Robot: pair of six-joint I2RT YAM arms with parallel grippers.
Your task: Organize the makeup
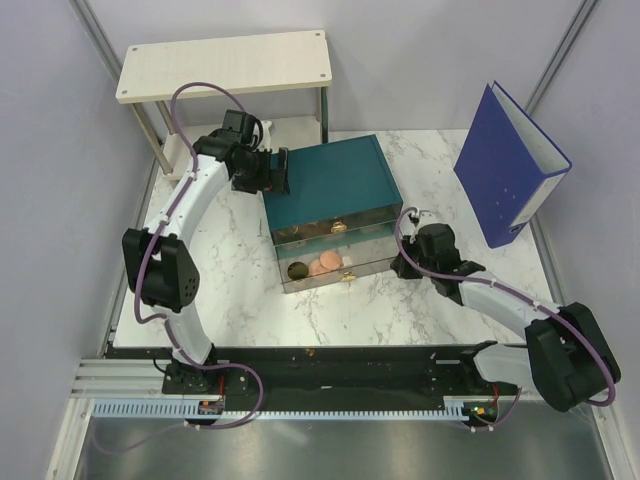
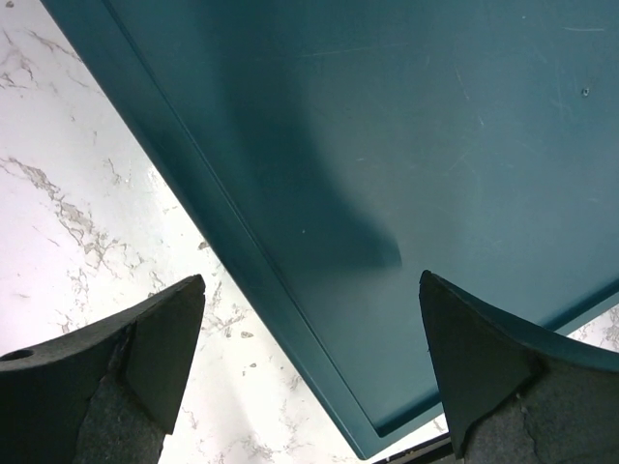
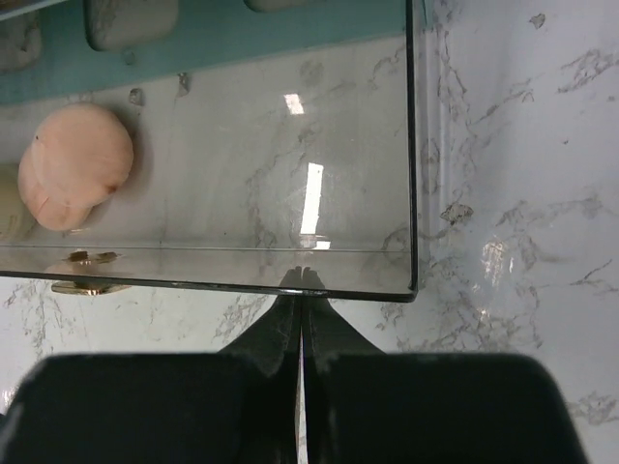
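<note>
Left arm: reaches forward, elbow raised, wrist turned in toward the box. The left fingers (image 1: 274, 172) stand wide apart over the 10 o'clock corner of the teal drawer box with gold handles (image 1: 330, 180) and hold nothing. I cannot tell whether they touch the box. Makeup: two overlapping peach-pink round discs (image 3: 73, 164) and a gold-rimmed dark round pot (image 1: 297, 269) lie inside the clear lower drawer (image 3: 290, 193). The drawer is pulled out toward 6 o'clock over the white marbled bench (image 1: 240, 290). Other items not made out. Right arm: stretched low across the bench, forearm pointing toward 10 o'clock. The right fingers (image 3: 302, 324) are pressed together and empty, tips at the drawer's front wall near its 4 o'clock corner, well right of the gold handle (image 3: 82, 286). Judgement: loading looks finished, and the step in hand is shutting the drawer. The next move calls for a straight push toward 12 o'clock with the closed tips while the left arm braces the box. An off-centre push may skew the drawer.
</note>
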